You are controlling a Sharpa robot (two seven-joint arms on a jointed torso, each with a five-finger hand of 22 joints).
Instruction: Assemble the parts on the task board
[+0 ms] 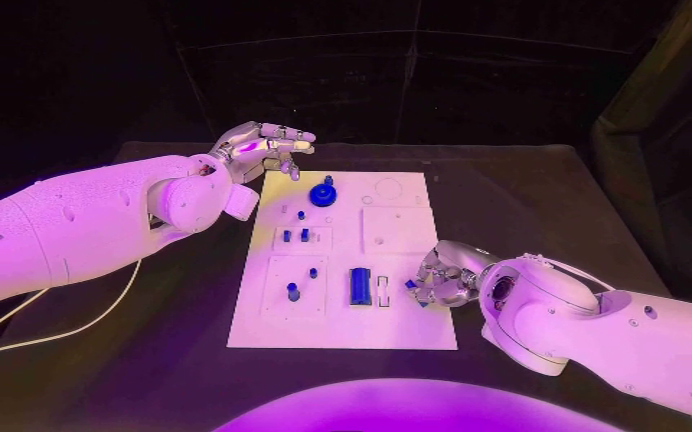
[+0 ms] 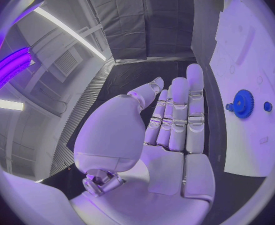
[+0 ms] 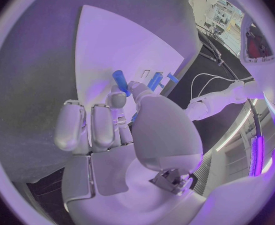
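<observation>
The white task board (image 1: 397,242) lies in the middle of the table. A blue gear (image 1: 323,193) stands near its far left, also seen in the left wrist view as the gear (image 2: 242,103) on the board (image 2: 244,50). A long blue piece (image 1: 359,285) lies near the front, with small blue pegs (image 1: 293,235) left of it. My left hand (image 1: 267,147) hovers over the board's far left corner, fingers apart, holding nothing. My right hand (image 1: 440,282) sits at the board's near right edge, thumb and a finger pinching a small blue part (image 3: 134,116), close to the long blue piece (image 3: 120,81).
Black table (image 1: 548,202) surrounds the board on all sides. A pale cable (image 1: 72,327) trails on the table at the near left, under my left arm. Shallow white recesses (image 1: 392,224) mark the board's right half.
</observation>
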